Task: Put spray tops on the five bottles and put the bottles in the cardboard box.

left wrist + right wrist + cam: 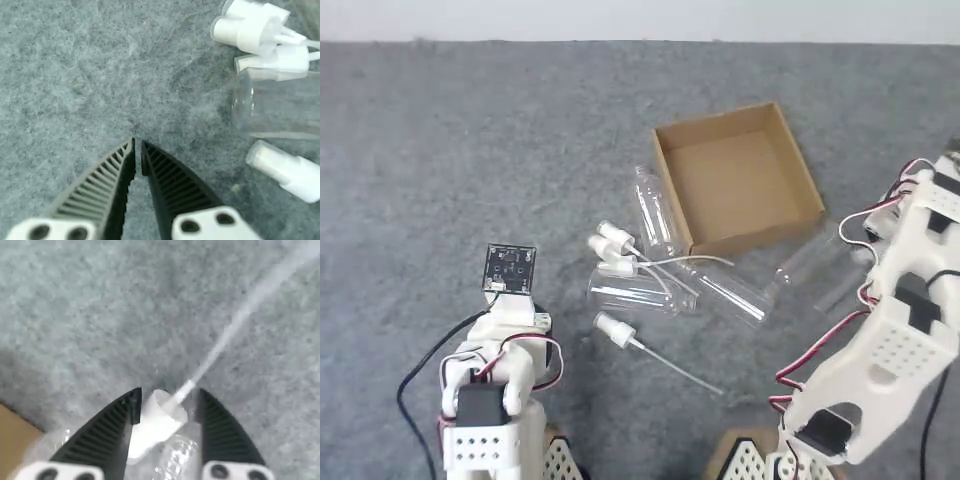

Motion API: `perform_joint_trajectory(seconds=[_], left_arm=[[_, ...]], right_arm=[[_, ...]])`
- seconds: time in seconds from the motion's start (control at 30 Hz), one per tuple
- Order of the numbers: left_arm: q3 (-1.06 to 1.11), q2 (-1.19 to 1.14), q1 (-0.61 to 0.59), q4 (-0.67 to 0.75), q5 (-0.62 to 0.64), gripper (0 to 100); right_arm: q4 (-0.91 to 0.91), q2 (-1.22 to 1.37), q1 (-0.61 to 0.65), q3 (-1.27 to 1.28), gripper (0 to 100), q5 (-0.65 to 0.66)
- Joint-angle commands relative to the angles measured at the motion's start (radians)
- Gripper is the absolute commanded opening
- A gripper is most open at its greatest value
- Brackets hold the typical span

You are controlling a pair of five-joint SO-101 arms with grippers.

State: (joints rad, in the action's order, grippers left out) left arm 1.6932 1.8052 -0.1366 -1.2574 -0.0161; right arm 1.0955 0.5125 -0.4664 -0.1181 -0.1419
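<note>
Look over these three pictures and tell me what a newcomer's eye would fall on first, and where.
The open cardboard box stands out on the grey mat, beyond the arms and nearer the right one, with nothing inside. Just in front of it, clear bottles and white spray tops lie in a loose scatter. The right gripper holds one spray top with its thin tube.

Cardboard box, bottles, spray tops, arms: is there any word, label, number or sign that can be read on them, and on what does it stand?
None can be read.
The cardboard box is plain brown, the bottles are clear with no label, and the spray tops are plain white.
Small black board on the left arm: any marks on it are too small to read.
</note>
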Motion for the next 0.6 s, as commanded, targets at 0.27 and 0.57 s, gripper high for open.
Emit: perform_joint_trajectory(seconds=[0.27,0.57], left_arm=[[-0.008,0.018,-0.006,-0.005,-0.006,1],[-0.008,0.018,-0.006,-0.005,-0.006,1]], right_arm=[[-0.021,-0.047,0.016,-0.081,9.6,-0.005],[-0.019,-0.101,0.031,-0.147,9.6,0.0]])
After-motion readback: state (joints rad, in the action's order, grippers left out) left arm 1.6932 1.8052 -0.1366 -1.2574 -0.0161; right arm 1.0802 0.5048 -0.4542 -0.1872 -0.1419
